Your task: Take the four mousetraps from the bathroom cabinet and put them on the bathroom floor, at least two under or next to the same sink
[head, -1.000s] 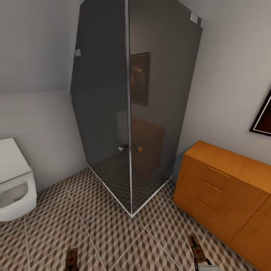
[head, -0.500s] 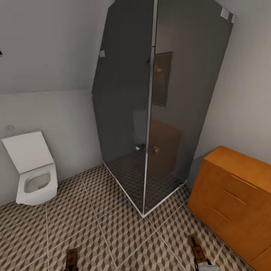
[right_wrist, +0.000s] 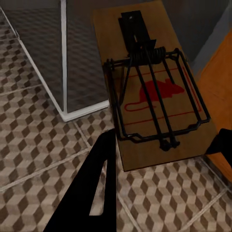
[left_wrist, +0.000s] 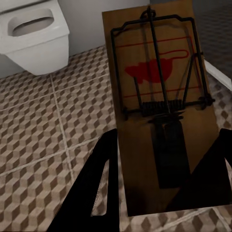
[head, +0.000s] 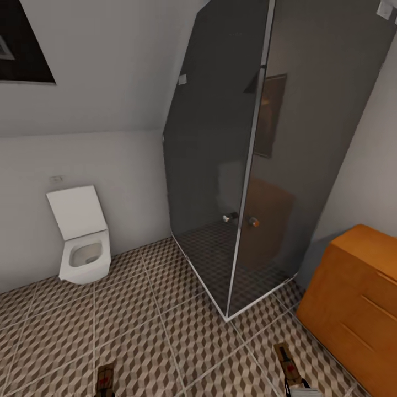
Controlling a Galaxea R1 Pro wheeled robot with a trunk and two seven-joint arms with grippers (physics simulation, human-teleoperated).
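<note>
Transit step, judged: robot carries one trap per arm and no sink shows, so keep both boards level, clear the toilet (head: 82,237) at left, the glass shower (head: 259,165) in the middle and the orange cabinet (head: 358,298) at right. Left gripper (left_wrist: 159,193) has fingers clamped on the edges of a mousetrap (left_wrist: 159,96), held above the bathroom floor (head: 138,331). Right gripper (right_wrist: 159,159) likewise grips a second mousetrap (right_wrist: 152,82), near the shower corner.

left tool (left_wrist: 162,181): closed, gripping | right tool (right_wrist: 164,150): closed, gripping | both low
</note>
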